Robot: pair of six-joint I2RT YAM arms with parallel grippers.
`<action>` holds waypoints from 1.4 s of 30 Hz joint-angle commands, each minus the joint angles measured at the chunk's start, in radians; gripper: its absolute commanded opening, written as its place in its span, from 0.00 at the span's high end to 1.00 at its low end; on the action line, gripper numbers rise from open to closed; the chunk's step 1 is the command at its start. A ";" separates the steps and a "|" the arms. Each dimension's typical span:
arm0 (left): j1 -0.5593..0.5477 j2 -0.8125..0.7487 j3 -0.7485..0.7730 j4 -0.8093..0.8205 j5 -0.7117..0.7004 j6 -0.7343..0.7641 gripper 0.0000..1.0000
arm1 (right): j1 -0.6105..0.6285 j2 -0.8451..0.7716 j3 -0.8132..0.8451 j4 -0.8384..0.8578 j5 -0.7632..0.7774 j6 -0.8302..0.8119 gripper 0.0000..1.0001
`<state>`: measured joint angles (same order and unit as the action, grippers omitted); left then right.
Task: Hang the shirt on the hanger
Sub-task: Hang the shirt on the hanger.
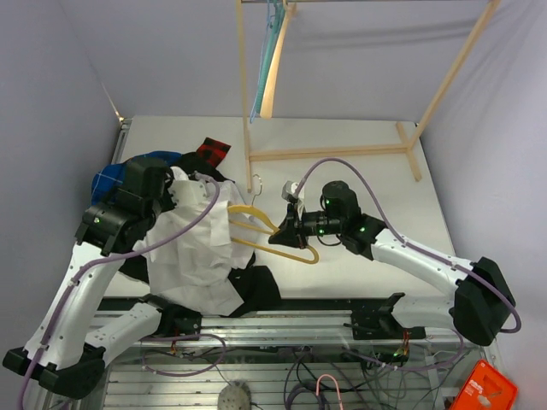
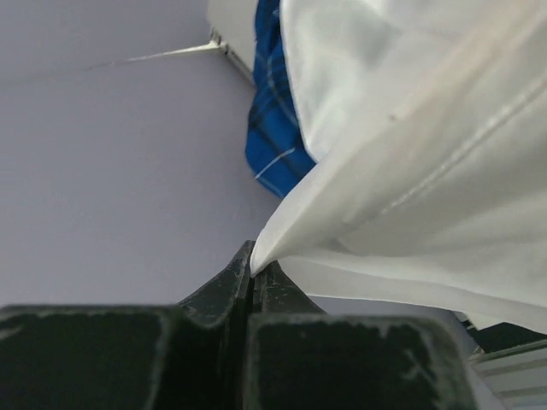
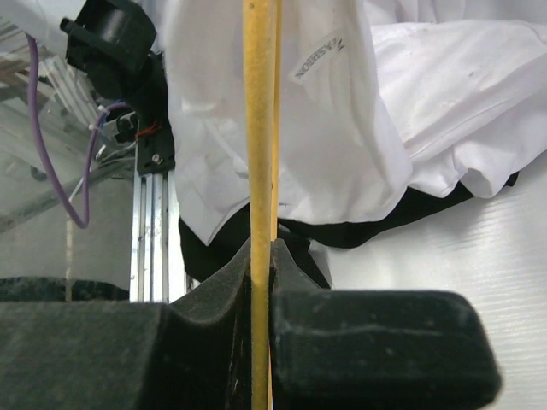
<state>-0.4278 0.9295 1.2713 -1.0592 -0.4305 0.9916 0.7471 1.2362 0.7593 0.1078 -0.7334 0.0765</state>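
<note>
The white shirt (image 1: 195, 248) lies crumpled at the left of the table, partly lifted at its upper edge. My left gripper (image 1: 167, 182) is shut on a fold of the shirt (image 2: 410, 154), pinching its tip between the jaws (image 2: 251, 266). The yellow hanger (image 1: 272, 232) is held in the air beside the shirt, its left end reaching into the fabric. My right gripper (image 1: 284, 232) is shut on the hanger's thin yellow bar (image 3: 259, 171), which runs straight up between the fingers toward the shirt (image 3: 359, 111).
A blue plaid shirt (image 1: 115, 175) and a black garment (image 1: 256, 286) lie under and around the white shirt. A wooden rack (image 1: 333, 152) stands at the back with a teal hanger (image 1: 272, 43) on it. A purple cable (image 1: 192, 222) crosses the shirt.
</note>
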 commanded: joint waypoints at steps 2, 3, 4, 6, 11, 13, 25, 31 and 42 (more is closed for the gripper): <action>0.113 0.033 0.120 0.008 0.077 0.144 0.93 | -0.005 -0.053 0.037 -0.063 -0.033 -0.070 1.00; 0.128 0.044 0.148 -0.021 0.111 0.136 0.93 | -0.006 -0.061 0.026 -0.037 -0.033 -0.060 1.00; 0.131 0.054 0.178 -0.059 0.145 0.122 0.93 | -0.007 -0.065 0.016 -0.006 -0.034 -0.046 1.00; 0.132 0.080 0.228 -0.132 0.209 0.090 0.93 | -0.009 -0.056 0.006 0.058 -0.041 -0.012 1.00; 0.132 0.108 0.227 -0.251 0.282 0.065 0.93 | -0.007 0.017 0.001 0.241 -0.080 0.078 1.00; 0.132 0.110 0.199 -0.283 0.293 0.058 0.91 | -0.008 0.046 -0.008 0.350 -0.084 0.121 1.00; 0.135 0.141 0.429 -0.220 0.090 0.089 0.00 | -0.003 0.134 0.000 0.414 -0.077 0.146 1.00; 0.135 0.384 0.981 -0.417 0.373 -0.179 0.00 | 0.002 0.128 -0.018 0.396 -0.040 0.134 1.00; 0.135 0.444 0.618 -0.434 0.999 -0.438 0.00 | 0.016 0.112 0.012 0.318 0.052 0.105 1.00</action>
<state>-0.2977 1.3373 1.9072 -1.4590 0.2806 0.6712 0.7547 1.3750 0.7452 0.4362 -0.7448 0.2138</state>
